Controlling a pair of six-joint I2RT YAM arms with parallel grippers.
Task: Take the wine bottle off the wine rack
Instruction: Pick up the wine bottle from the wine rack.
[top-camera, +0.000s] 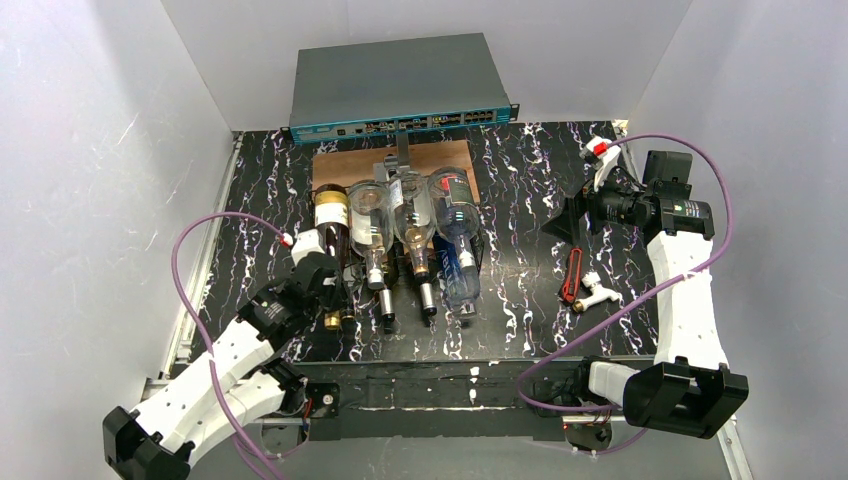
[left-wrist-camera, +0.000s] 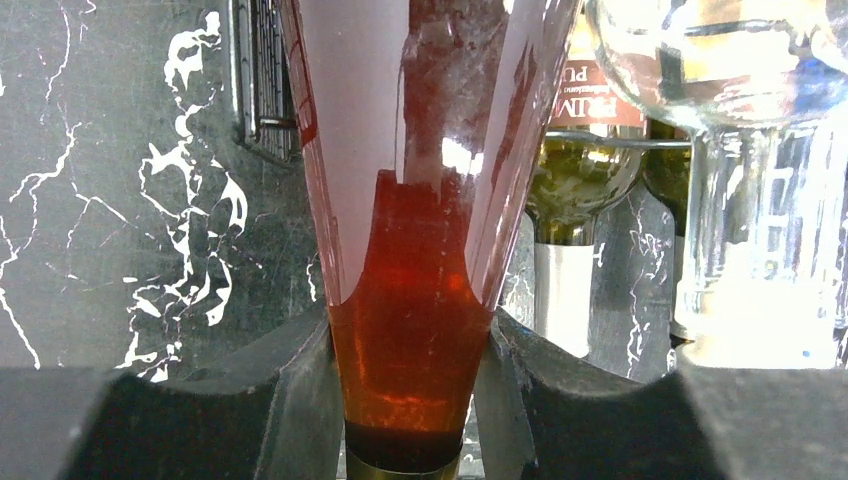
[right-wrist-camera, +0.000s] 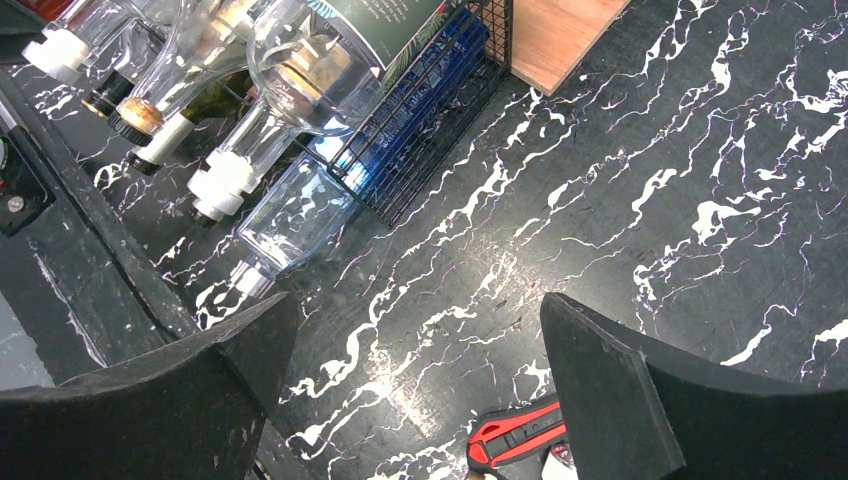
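Amber-red glass marks the wine bottle (top-camera: 331, 212), which lies at the left end of the wine rack (right-wrist-camera: 420, 160) with its cream label up and its neck pointing toward the near edge of the counter (top-camera: 520, 200). The left tool (left-wrist-camera: 410, 380) is pinching this neck, one black pad against each side of the glass, close to the mouth. Immediately to the bottle's right, three clear bottles (top-camera: 410, 215) lie side by side with their necks the same way; the nearest is just beside the gripped bottle, leaving little room on that side. A blue bottle (top-camera: 458, 272) lies lower at the right end of the rack. To the bottle's left, bare counter runs to the metal rail (top-camera: 205, 260) at the left edge. In front of the necks, bare counter extends to the near edge. Behind the rack lie a brown wooden board (top-camera: 345, 165) and a grey network switch (top-camera: 395, 90). The right tool (right-wrist-camera: 418, 310) hangs well apart on the right with its fingers spread wide, gripping nothing, above open counter; a red utility knife (right-wrist-camera: 515, 435) lies beneath it.
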